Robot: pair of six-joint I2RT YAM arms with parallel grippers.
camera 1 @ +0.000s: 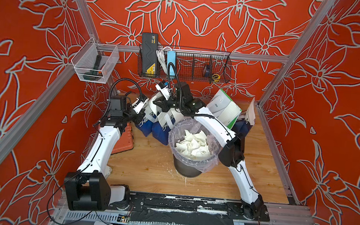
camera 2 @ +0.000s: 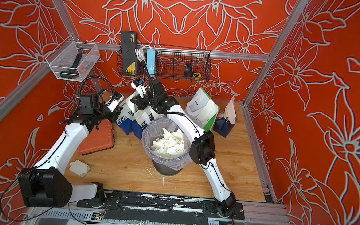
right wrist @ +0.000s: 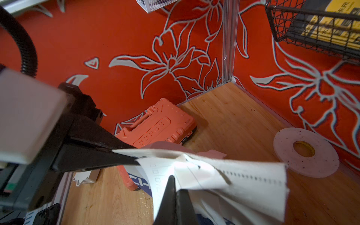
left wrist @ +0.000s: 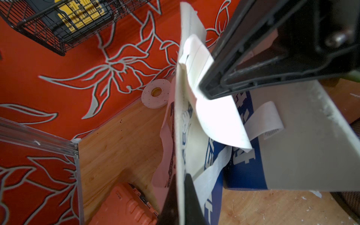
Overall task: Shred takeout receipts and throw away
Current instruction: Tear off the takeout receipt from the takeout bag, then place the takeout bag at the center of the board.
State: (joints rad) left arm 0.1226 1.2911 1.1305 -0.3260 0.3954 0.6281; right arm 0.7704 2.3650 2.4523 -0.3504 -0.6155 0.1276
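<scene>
A white takeout receipt (left wrist: 218, 120) hangs at the rim of a white-and-blue paper bag (left wrist: 243, 165) at the back of the table. My right gripper (right wrist: 176, 185) is shut on the receipt (right wrist: 194, 175). In the left wrist view its black tip (left wrist: 204, 93) bites the slip's upper part. My left gripper (left wrist: 180, 177) is shut on the bag's rim, seen edge-on. Both grippers meet above the bags (camera 1: 145, 119) in the top views, the left gripper (camera 1: 140, 114) beside the right gripper (camera 1: 160, 103). Torn white scraps (camera 1: 194, 145) fill the lined bin (camera 1: 172, 138).
An orange tool case (camera 1: 124, 141) lies under the left arm. A white tape roll (right wrist: 305, 152) leans at the back wall. A white-and-green bag (camera 1: 225, 112) stands at the back right. A black wire basket (camera 1: 185, 63) hangs above. A small white box (camera 2: 79, 167) lies front left.
</scene>
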